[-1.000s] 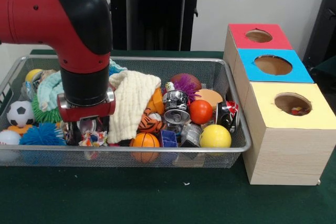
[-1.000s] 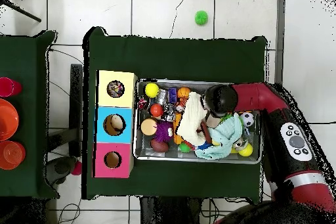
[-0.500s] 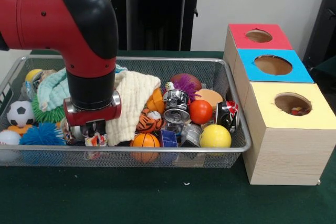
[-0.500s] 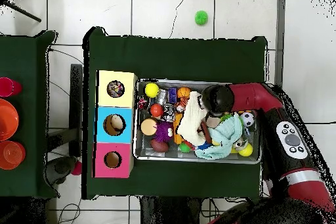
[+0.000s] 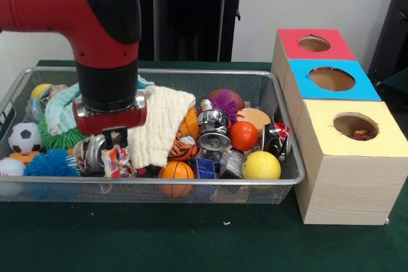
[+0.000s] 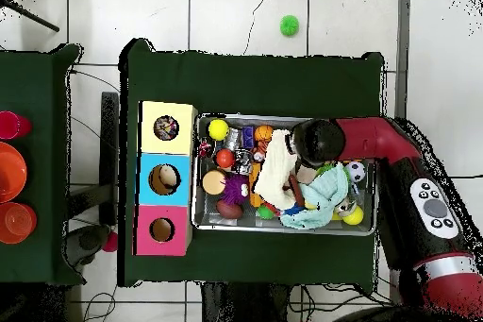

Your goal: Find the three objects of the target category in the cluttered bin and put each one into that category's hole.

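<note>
A dark green table is seen, with a wire bin full of toys set on it. Just beside the bin, three wooden boxes are lined up: a yellow-topped box, a blue-topped box and a red-topped box, each with a round hole. The gripper is seen inside the bin, at the end away from the boxes. A small colourful wrapped thing is held between its jaws, just above the other toys. A cream cloth is touched by the arm's side. A small basketball and a yellow ball lie by the bin's near wall.
</note>
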You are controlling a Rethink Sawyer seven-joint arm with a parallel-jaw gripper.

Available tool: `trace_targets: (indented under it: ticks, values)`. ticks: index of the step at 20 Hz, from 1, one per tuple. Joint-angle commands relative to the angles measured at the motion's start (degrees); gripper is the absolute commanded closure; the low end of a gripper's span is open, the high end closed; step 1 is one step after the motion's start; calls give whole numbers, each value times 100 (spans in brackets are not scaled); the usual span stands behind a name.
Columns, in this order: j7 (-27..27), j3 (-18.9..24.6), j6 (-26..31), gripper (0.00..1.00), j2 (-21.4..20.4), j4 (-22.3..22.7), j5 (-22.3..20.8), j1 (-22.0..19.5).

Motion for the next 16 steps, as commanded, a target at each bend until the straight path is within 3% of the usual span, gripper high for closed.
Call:
trace_targets:
  ticks: [1, 4, 8, 16]
  values:
    - [-116, 521, 150, 100, -915, 717, 910, -222]
    - [50, 526, 498, 100, -1177, 720, 1349, -128]
    - [371, 300, 1265, 100, -1234, 569, 1968, 182]
    - [1156, -71, 1177, 100, -1307, 683, 2766, 661]
